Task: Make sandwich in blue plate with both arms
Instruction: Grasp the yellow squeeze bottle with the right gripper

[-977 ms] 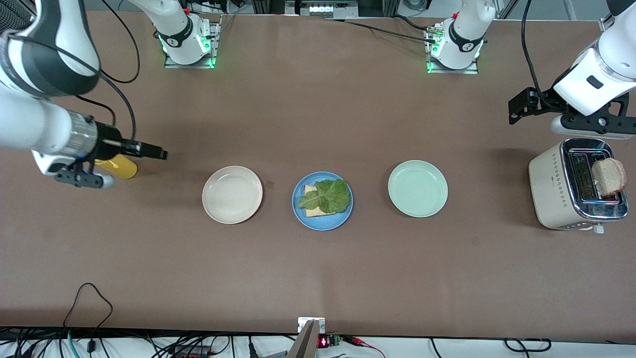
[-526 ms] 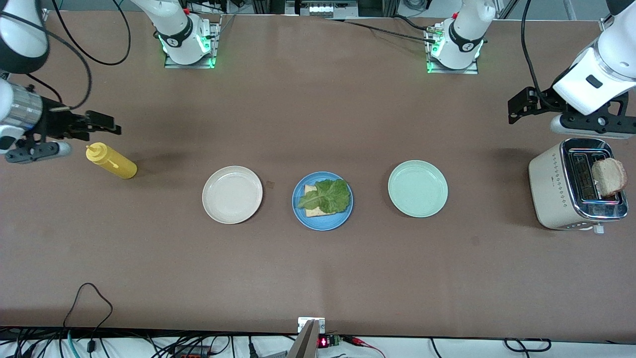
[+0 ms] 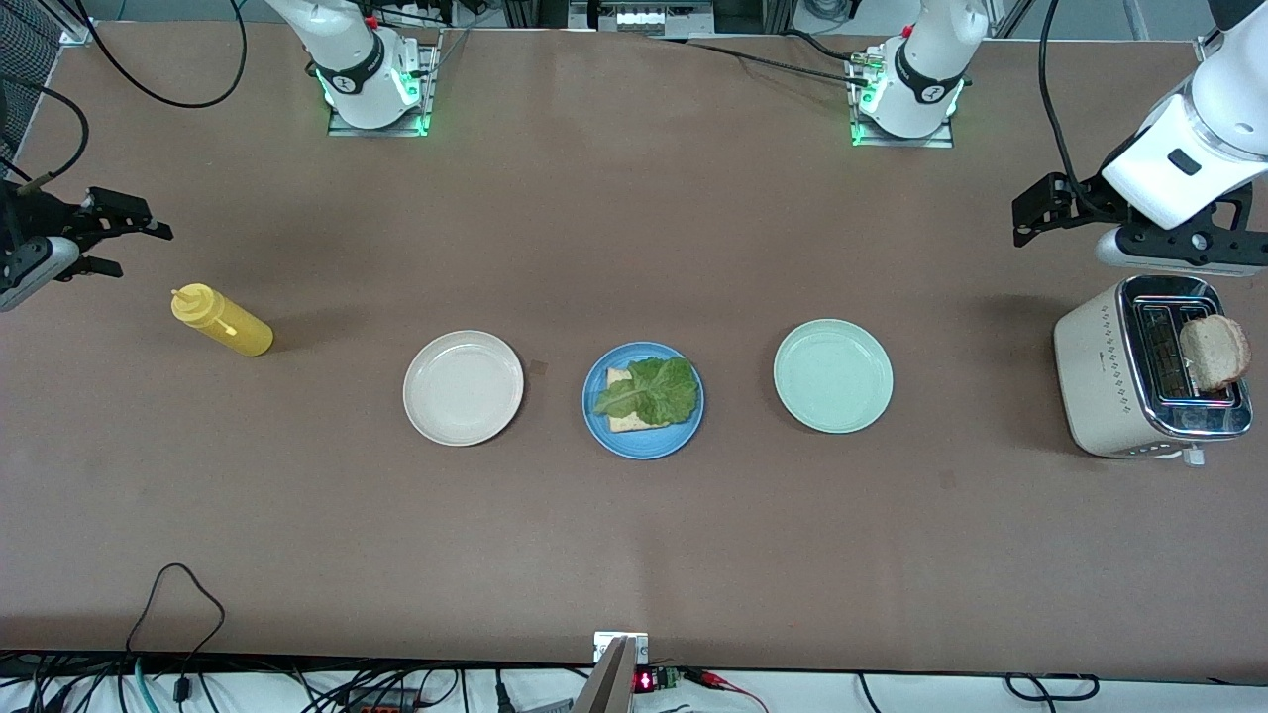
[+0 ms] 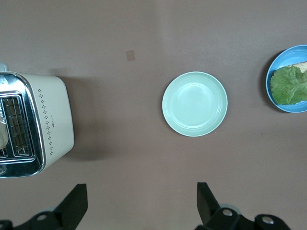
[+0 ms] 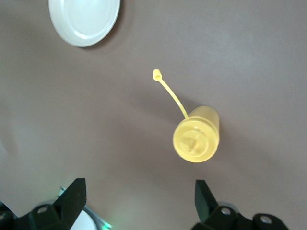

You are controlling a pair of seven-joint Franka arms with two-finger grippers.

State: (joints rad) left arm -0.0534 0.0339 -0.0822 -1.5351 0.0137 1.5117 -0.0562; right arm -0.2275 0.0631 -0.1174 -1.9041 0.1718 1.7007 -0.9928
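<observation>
The blue plate [image 3: 686,428] [image 4: 272,93] sits mid-table between two other plates. On it lies one bread slice [image 3: 618,423] under a green lettuce leaf [image 3: 649,389] [image 4: 289,85]. A second, rounder bread slice [image 3: 1214,352] stands in the toaster [image 3: 1100,361] [image 4: 55,115] at the left arm's end. My left gripper [image 3: 1021,224] [image 4: 141,201] hangs open and empty over bare table beside the toaster. My right gripper [image 3: 132,248] [image 5: 139,199] is open and empty too. It is over the table at the right arm's end, near the yellow bottle [image 3: 220,320] [image 5: 196,139].
A cream-white plate [image 3: 463,387] [image 5: 84,19] lies beside the blue plate toward the right arm's end. A mint-green plate [image 3: 832,375] [image 4: 194,103] lies toward the left arm's end. The bottle's tethered cap [image 5: 157,73] hangs off it.
My right arm has drawn back from over the yellow bottle toward its end of the table, and the bottle now stands uncovered. The left arm has not moved.
</observation>
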